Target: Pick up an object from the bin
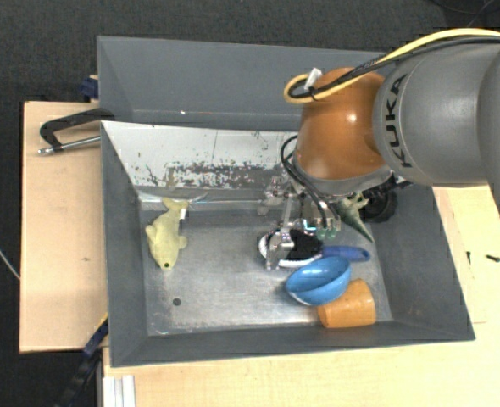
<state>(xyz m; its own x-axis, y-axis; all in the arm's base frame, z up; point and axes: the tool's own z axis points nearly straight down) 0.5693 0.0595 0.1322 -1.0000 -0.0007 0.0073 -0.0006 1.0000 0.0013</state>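
Observation:
My gripper [281, 250] hangs low in the right half of the bin, under the orange wrist cover, its metal fingertips close to the floor. Right beside it on the near-right lies a blue scoop [319, 280] with its handle pointing right. An orange cup [348, 305] lies on its side just in front of the scoop, at the bin's near-right corner. A dark green and black thing [364, 213] lies partly hidden behind the wrist. I see a black and white thing at the fingers.
A pale yellow toy fish [167, 235] lies on the bin floor at the left, well apart from the gripper. The arm and its orange cover hang over the bin's right back part.

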